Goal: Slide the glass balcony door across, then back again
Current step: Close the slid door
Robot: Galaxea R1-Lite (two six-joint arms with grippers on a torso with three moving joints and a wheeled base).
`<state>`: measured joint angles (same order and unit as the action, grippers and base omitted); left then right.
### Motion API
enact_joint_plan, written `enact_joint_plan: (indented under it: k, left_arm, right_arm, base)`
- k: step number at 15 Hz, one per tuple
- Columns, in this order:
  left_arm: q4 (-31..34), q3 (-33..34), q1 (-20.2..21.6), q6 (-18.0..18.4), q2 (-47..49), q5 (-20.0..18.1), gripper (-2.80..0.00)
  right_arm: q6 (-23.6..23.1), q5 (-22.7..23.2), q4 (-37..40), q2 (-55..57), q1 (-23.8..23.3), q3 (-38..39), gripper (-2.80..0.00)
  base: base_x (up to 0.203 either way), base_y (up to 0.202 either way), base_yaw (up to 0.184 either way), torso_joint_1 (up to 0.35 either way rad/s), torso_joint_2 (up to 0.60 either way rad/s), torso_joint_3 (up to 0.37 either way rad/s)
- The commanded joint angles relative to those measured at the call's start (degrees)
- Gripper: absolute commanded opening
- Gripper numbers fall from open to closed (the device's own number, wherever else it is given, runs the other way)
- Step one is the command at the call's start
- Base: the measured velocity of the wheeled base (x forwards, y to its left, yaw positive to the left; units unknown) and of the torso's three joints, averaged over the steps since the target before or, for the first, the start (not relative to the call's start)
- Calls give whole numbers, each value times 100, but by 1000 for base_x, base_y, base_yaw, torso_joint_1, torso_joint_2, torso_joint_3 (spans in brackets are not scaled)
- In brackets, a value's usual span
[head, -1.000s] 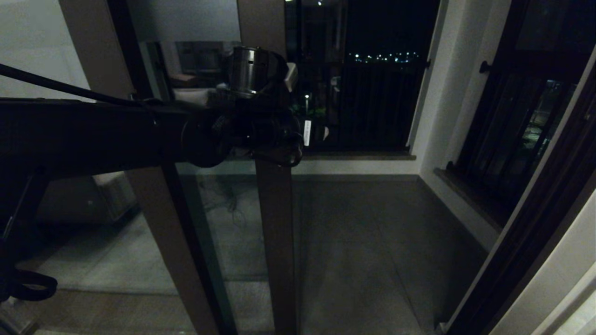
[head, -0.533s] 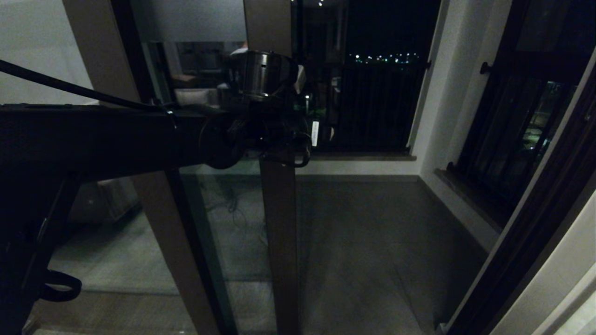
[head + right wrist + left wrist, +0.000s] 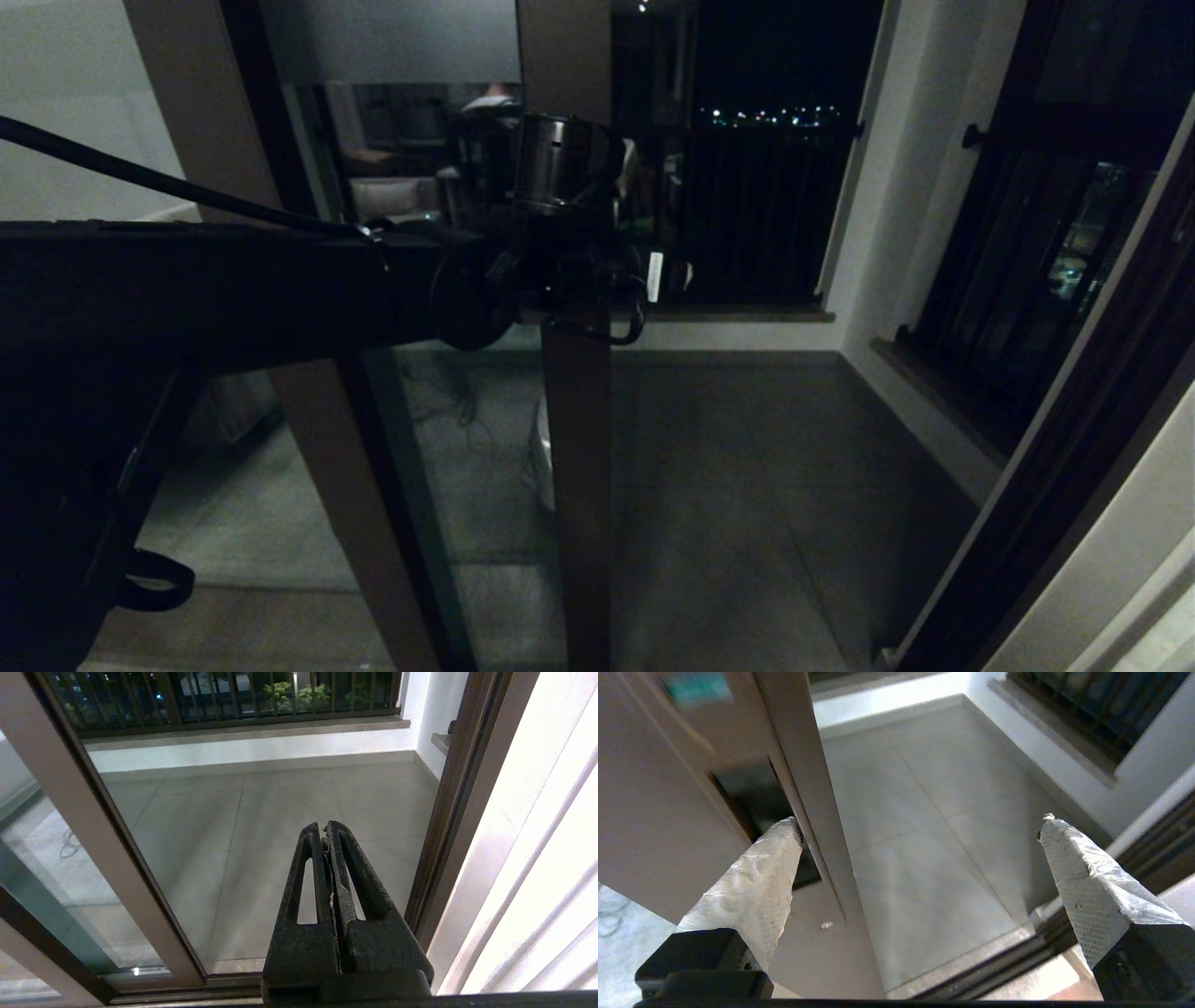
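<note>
Glass balcony door (image 3: 579, 485) stands upright, its long axis running floor to ceiling, with its dark brown stile at the middle of the head view and the glass pane reaching away to the left. To its right the doorway is open onto the tiled balcony floor (image 3: 747, 504). The left gripper (image 3: 920, 826), at the end of an arm stretched in from the left, is at the stile about mid-height. Its fingers are spread wide and clasp nothing; one padded fingertip (image 3: 784, 835) sits in the recessed handle slot (image 3: 752, 793), touching the slot's edge, while the other hangs free over the balcony floor. A small silver screw (image 3: 826, 925) shows on the stile beside the slot.

Left of the door stands a fixed glass panel (image 3: 322, 448) with a plain brown stile. Across the balcony are a dark railing (image 3: 747, 215) and, on the right wall, a dark barred window (image 3: 1027, 261). The right gripper (image 3: 327, 835) hangs low near the right door frame (image 3: 448, 812), fingers pressed together, empty
</note>
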<state>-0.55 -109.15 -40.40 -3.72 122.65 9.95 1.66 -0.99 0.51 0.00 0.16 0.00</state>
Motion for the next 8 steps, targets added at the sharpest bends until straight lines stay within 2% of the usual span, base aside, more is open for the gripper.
enact_joint_plan:
  k: [1, 5, 8]
  left_arm:
    - [11, -77, -53, -6, 101, 32, 0]
    - [-60, -165, -176, -6, 241, 50, 0]
    - [-276, -291, -293, 3, 443, 235, 0]
  right_arm:
    - [1, 2, 2, 0, 2, 9, -280]
    - [1, 2, 2, 0, 2, 9, -280]
    - [1, 2, 2, 0, 2, 9, -280]
  base:
    - [0, 0, 0, 0, 0, 0]
    - [0, 0, 0, 0, 0, 0]
    - [0, 0, 0, 0, 0, 0]
